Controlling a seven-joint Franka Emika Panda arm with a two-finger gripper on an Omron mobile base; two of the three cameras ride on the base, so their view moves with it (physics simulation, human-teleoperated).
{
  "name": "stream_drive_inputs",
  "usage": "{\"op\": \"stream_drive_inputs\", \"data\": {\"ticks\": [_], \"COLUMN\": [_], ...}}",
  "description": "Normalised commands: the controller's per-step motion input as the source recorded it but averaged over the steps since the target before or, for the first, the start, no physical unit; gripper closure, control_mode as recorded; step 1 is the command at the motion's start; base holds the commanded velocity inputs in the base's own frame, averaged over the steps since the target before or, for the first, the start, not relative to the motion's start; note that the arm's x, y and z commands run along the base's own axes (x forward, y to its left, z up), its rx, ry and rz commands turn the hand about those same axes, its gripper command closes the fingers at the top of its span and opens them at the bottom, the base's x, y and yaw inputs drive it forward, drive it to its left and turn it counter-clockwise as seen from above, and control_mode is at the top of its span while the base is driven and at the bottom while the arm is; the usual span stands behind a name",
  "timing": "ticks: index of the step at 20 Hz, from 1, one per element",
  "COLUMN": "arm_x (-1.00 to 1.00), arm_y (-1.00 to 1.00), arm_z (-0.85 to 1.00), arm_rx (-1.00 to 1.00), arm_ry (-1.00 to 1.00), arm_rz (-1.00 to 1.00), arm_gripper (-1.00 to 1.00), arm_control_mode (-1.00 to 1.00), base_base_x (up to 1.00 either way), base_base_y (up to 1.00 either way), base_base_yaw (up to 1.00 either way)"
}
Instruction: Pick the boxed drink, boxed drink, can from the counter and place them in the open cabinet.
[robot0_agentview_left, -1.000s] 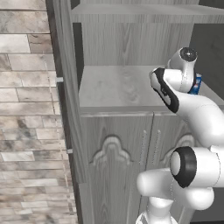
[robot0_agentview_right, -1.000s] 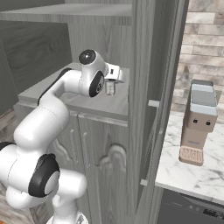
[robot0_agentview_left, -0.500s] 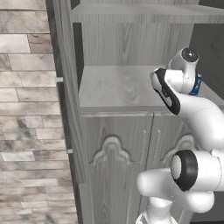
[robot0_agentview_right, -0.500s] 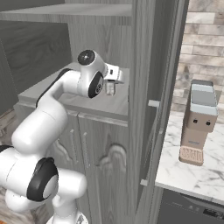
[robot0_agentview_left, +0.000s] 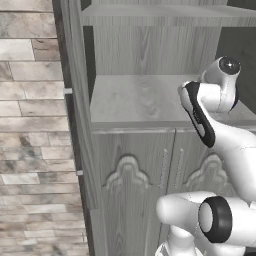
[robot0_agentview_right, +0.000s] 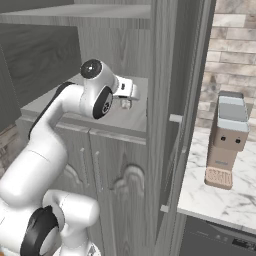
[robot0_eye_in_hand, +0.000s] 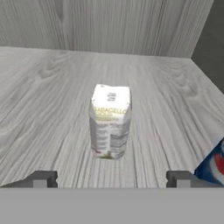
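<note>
The grey wood-grain shelf (robot0_eye_in_hand: 52, 87) of the tall open cabinet (robot0_agentview_left: 150, 50), a niche above two doors with ornate curved panels, has a plank back wall and a dark side wall. On it a small cream-white boxed drink (robot0_eye_in_hand: 110, 121) with printed sides stands upright in the middle of the board. The robot's two-finger gripper (robot0_eye_in_hand: 111, 179) is spread wide and holds nothing; its dark fingertips (robot0_eye_in_hand: 41, 179) rise at either side of the hand view, and the carton sits between their lines but farther in, clear of both. A blue can with a red-and-white band (robot0_eye_in_hand: 214, 168) shows partly at the right edge, just beside the right fingertip. In the right base view the white arm (robot0_agentview_right: 55, 120) reaches into the niche.
</note>
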Motion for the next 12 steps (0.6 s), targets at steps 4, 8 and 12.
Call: {"op": "stream_drive_inputs", "data": {"ticks": [4, 8, 12], "arm_x": [-0.41, -0.30, -0.33], "arm_y": [0.09, 0.22, 0.22], "arm_z": [0.21, 0.26, 0.28], "arm_rx": [0.00, 0.00, 0.00], "arm_ry": [0.00, 0.00, 0.00], "arm_rz": [0.00, 0.00, 0.00], "arm_gripper": [-1.00, -1.00, -1.00], "arm_control_mode": [-1.00, -1.00, -1.00], "base_base_x": [0.00, 0.00, 0.00], "base_base_y": [0.00, 0.00, 0.00], "base_base_yaw": [0.00, 0.00, 0.00]}}
